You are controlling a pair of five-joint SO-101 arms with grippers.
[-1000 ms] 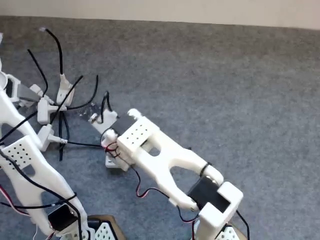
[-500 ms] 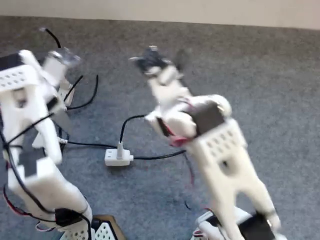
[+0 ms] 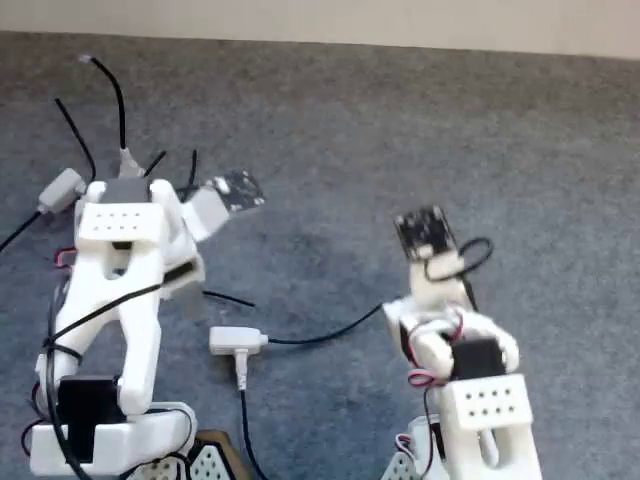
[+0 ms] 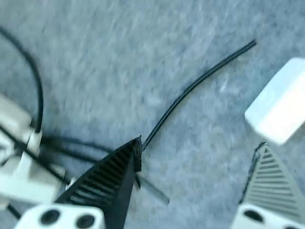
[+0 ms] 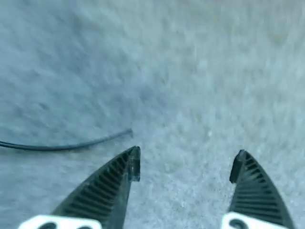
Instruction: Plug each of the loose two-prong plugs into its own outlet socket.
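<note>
A white outlet socket (image 3: 232,341) lies on the grey carpet between the two arms. A white plug (image 3: 241,368) sits against its near side, its black cable running toward the front edge. More loose plugs (image 3: 60,188) with black cables lie at the far left. The left arm (image 3: 120,230) stands over them. My left gripper (image 4: 200,143) is open above the carpet, with white plugs (image 4: 16,167) to one side and a white block (image 4: 279,109) to the other. My right gripper (image 5: 188,151) is open over bare carpet, a black cable end (image 5: 71,144) near one finger.
A black cable (image 3: 320,335) runs from the socket toward the right arm (image 3: 455,345). Tangled cables (image 3: 110,100) spread at the far left. Open carpet stretches across the far and right side of the table.
The right arm has swung back from the middle to its own side, uncovering the socket. The plug on it now points toward the front instead of away.
</note>
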